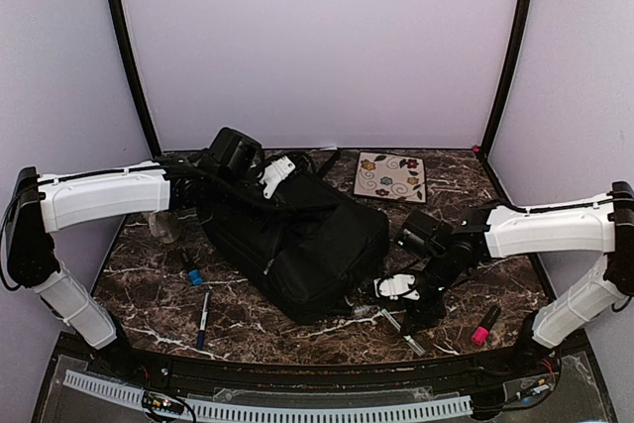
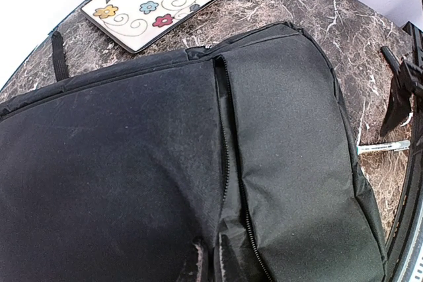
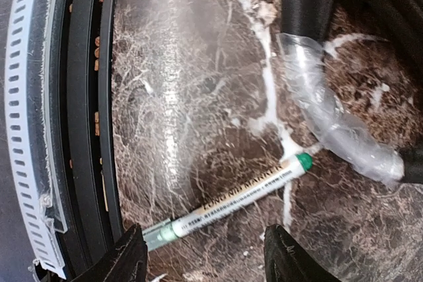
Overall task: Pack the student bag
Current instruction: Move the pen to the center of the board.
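The student bag is a big black fabric bag lying flat mid-table, and it fills the left wrist view. Its zipper is partly parted. My left gripper is at the bag's back left end; its fingertips are pressed together on a fold of fabric beside the zipper. My right gripper is open and empty at the bag's front right corner, low over the table. A white marker with a green cap lies on the marble just ahead of its spread fingers.
A floral tile lies at the back right. A pink marker lies at the front right. A blue-capped marker and a pen lie at the front left, with a clear cup beyond them. A plastic-wrapped strap lies near the green marker.
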Robot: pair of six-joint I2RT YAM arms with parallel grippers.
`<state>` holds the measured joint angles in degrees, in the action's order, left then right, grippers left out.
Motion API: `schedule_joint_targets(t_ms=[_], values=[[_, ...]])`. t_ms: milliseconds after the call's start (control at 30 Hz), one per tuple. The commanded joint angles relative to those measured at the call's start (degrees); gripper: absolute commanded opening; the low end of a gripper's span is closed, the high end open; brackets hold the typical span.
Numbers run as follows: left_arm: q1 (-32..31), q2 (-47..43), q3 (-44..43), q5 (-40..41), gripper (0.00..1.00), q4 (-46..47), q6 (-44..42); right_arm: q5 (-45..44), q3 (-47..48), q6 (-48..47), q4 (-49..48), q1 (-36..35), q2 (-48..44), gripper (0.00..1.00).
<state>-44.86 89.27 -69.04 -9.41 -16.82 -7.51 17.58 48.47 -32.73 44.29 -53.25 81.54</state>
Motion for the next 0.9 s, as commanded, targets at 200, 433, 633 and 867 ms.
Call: schedule_joint_targets(t_ms=[200, 433, 633, 867], values=[[-0.01, -1.12, -1.16, -0.83, 0.00, 0.52, -0.75, -14.89, -4.48, 4.87, -7.97, -8.14, 1.66, 0.62], [-0.01, -1.08, -1.45, -1.45, 0.00, 0.17, -0.48, -23.58, -5.37, 5.02, -10.11, -11.12, 3.75, 0.74], [0.03, -1.27, -1.41, -1.44, 0.00, 0.10, -0.58, -29.50, -7.38, 5.13, -10.19, -9.28, 1.70, 0.70], [-0.02, -1.26, -1.40, -1.80, 0.00, 0.03, -0.53, -22.33, -6.80, 4.20, -4.16, -1.08, 1.06, 0.62]])
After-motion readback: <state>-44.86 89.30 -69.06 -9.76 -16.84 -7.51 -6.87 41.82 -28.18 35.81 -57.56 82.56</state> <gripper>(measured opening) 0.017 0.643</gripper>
